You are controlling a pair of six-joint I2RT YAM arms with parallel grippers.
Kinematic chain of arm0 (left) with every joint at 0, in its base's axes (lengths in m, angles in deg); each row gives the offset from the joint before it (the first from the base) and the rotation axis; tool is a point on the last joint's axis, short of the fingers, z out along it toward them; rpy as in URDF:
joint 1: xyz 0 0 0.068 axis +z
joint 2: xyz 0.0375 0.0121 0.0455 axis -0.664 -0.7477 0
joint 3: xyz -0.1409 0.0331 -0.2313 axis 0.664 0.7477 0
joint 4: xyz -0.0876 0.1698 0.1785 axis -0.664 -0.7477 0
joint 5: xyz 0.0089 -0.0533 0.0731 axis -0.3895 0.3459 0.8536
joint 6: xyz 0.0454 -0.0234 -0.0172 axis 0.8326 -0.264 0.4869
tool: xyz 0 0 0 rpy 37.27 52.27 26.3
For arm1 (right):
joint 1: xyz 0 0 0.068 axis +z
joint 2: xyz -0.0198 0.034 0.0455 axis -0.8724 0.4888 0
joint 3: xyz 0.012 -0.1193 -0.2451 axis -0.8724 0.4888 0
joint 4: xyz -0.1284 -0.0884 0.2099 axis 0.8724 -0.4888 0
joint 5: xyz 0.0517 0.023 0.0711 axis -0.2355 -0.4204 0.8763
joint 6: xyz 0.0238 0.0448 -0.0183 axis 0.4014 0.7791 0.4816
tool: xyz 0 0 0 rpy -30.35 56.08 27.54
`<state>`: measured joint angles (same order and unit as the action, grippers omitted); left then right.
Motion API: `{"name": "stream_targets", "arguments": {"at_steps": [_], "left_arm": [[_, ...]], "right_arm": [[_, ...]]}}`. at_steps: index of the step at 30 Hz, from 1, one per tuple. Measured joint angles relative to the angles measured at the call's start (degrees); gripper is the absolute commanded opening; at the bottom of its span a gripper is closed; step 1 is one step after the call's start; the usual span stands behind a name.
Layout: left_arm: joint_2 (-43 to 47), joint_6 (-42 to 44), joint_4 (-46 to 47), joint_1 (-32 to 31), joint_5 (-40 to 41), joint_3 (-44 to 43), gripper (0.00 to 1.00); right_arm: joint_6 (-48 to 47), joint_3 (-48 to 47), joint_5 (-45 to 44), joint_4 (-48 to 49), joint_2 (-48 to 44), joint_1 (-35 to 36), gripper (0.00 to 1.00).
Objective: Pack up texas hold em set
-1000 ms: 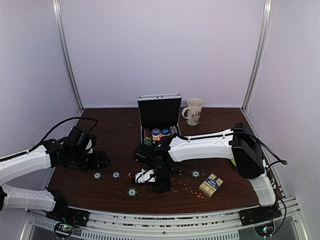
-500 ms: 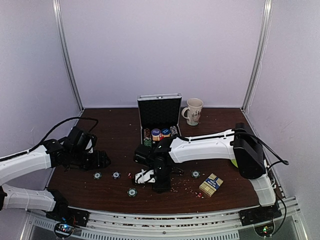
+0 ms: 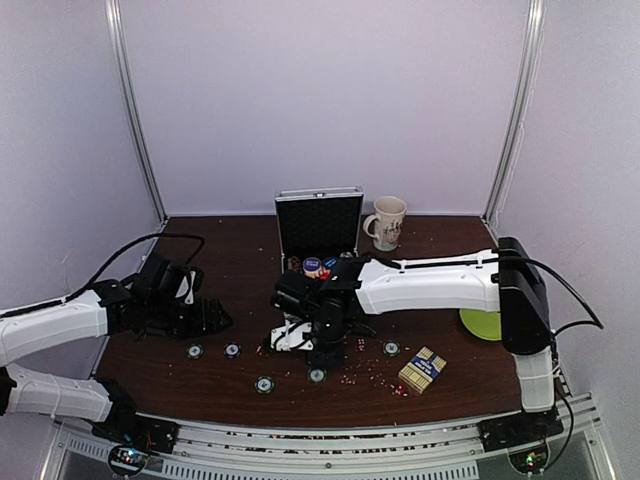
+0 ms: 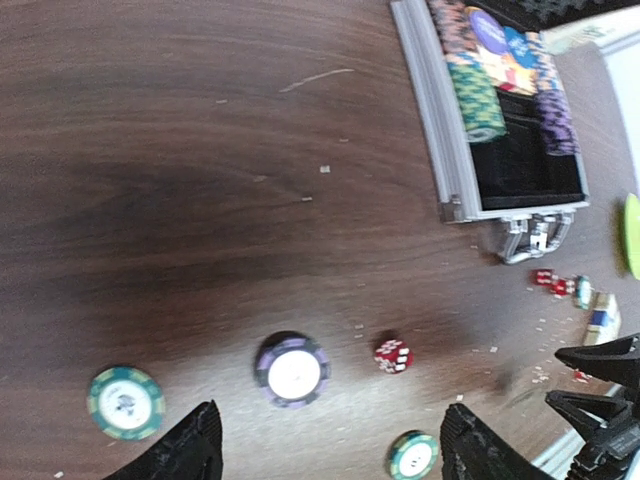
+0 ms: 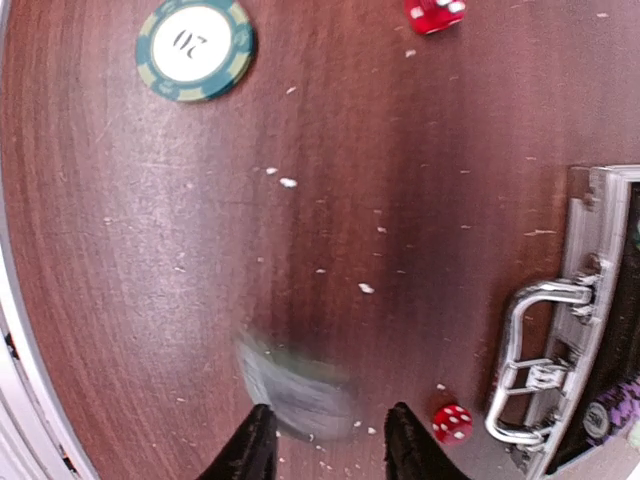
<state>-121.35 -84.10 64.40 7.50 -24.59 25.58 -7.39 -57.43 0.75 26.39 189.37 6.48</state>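
Right gripper (image 5: 325,442) is hovering low over the dark brown wooden table (image 5: 120,300), just in front of the small silver aluminium case (image 3: 318,222) and its metal handle (image 5: 535,365). A blurred greenish round poker chip (image 5: 296,388) is showing right at its fingertips (image 5: 248,455). It's too smeared, so I cannot tell if the claw is pinching it or standing part-open around it. Likely step: setting a chip down on the table.

The case is standing open at the far middle of the table, lid upright so the tray is reachable. Stacked coloured chips (image 4: 478,95) are already lying in its black lining.

Left gripper (image 4: 330,452) is hanging spread wide and holding nothing over the near-left part. It is framing a purple-rimmed chip (image 4: 292,368) and a tiny red die (image 4: 393,354), probably lined up for a pick.

A teal chip marked 20 (image 5: 195,48) is lying loose near the near edge. The blue-and-tan card box (image 3: 422,370) is waiting toward the near right corner. The cream mug (image 3: 386,222) and green plate (image 3: 482,324) aren't part of the set.
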Motion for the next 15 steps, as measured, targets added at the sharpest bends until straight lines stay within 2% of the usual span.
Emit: {"name": "stream_targets", "arguments": {"at_steps": [10,12,15], "left_arm": [[-7.82,0.57,14.23,0.0,-11.02,0.24,0.74],[-9.01,0.55,15.3,0.0,-12.22,0.24,0.72],[-9.18,0.79,15.91,0.0,-13.88,0.24,0.62]], "right_arm": [[0.13,-0.02,0.35,0.17,-2.27,-1.09,0.34],[0.2,0.0,0.85,0.22,-2.27,-1.86,0.36],[0.44,0.92,1.84,1.05,-2.6,-2.89,0.37]]}}
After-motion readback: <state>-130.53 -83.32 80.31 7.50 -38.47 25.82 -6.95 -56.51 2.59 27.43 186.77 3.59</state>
